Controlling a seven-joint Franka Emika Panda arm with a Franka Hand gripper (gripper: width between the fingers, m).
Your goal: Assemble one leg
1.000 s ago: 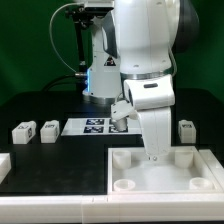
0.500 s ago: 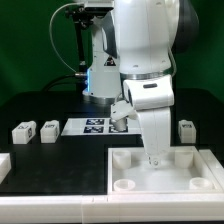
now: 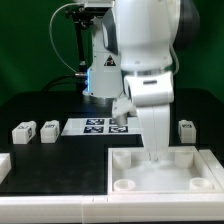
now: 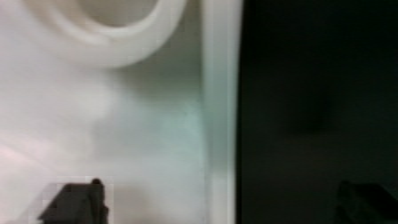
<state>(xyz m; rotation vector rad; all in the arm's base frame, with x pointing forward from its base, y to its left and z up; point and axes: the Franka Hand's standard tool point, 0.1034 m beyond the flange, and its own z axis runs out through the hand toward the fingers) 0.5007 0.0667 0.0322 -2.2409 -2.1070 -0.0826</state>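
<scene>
The large white tray-like piece (image 3: 165,182) with round corner sockets lies at the front of the exterior view's right. My gripper (image 3: 155,159) is low over its far rim. In the wrist view my gripper (image 4: 219,202) is open, its dark fingertips (image 4: 75,200) wide apart, straddling the tray's edge (image 4: 214,120) with nothing held; a round socket (image 4: 125,25) lies beyond. Two legs (image 3: 22,131) (image 3: 48,129) stand on the black table at the exterior view's left, and one leg (image 3: 186,130) stands at its right.
The marker board (image 3: 88,126) lies behind the tray, partly hidden by the arm. A white block (image 3: 4,164) sits at the left edge. A white ledge (image 3: 60,210) runs along the front. A camera stand rises at the back.
The arm's wrist has shifted slightly; the gripper stays low at the tray's far rim. Nothing was taken hold of or let go.
</scene>
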